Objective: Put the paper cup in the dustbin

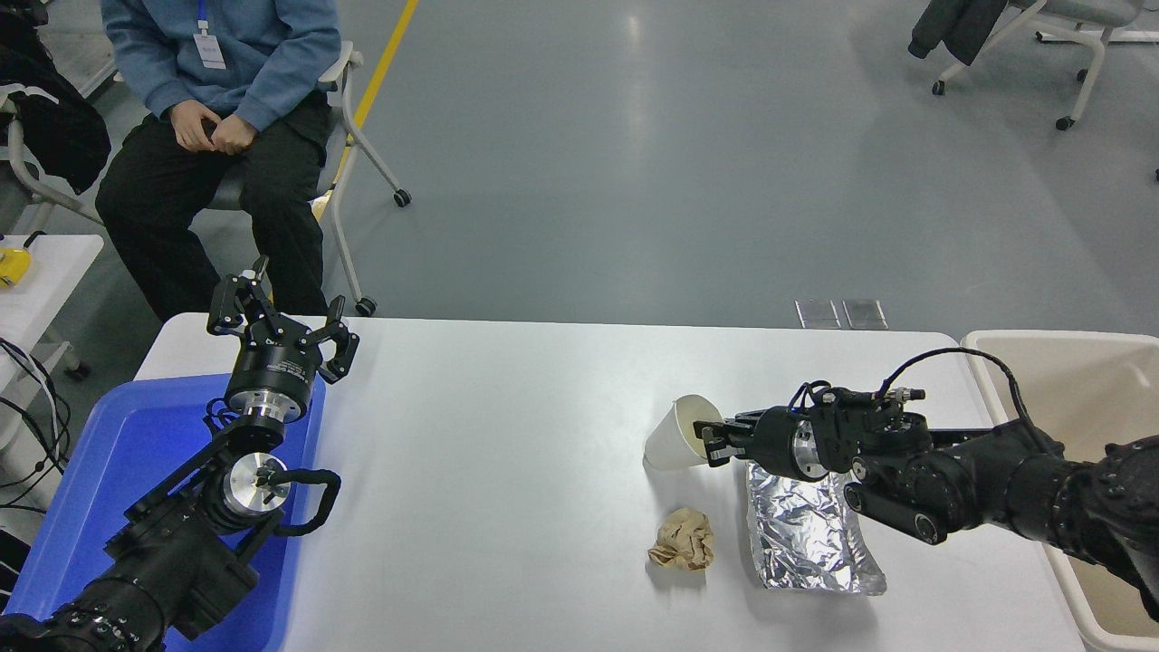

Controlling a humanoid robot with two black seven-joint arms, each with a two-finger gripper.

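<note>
Nearest, toward the surface's (507,543) near edge and right of centre, lie a brown paper ball (682,540) and, just beside it on the right, a crumpled foil sheet (809,528). The right arm comes in from the right edge, passing over the foil's far end. At the near left corner the left arm is parked over a blue tray (100,471), its gripper (279,319) pointing toward the far edge with fingers spread and holding nothing.

Just beyond the ball and foil, the right gripper (709,441) is clamped on the cup (677,436) at its rim, one finger inside the mouth and one outside. The cup is right of the surface's centre, about midway between near and far edges. It is tilted: its long axis leans, with the mouth up and to the right toward the gripper and the narrow base down and to the left. Whether the base touches the surface I cannot tell. It is plain white outside, tapered, with a cream inside and a rolled rim.

Left of the cup the surface runs bare to the tray; beyond it, bare to the far edge. The bin (1041,344) stands off the right edge, well apart from the cup, its mouth open upward.

Past the far left corner a person (217,100) sits on a chair, hands clasped.
</note>
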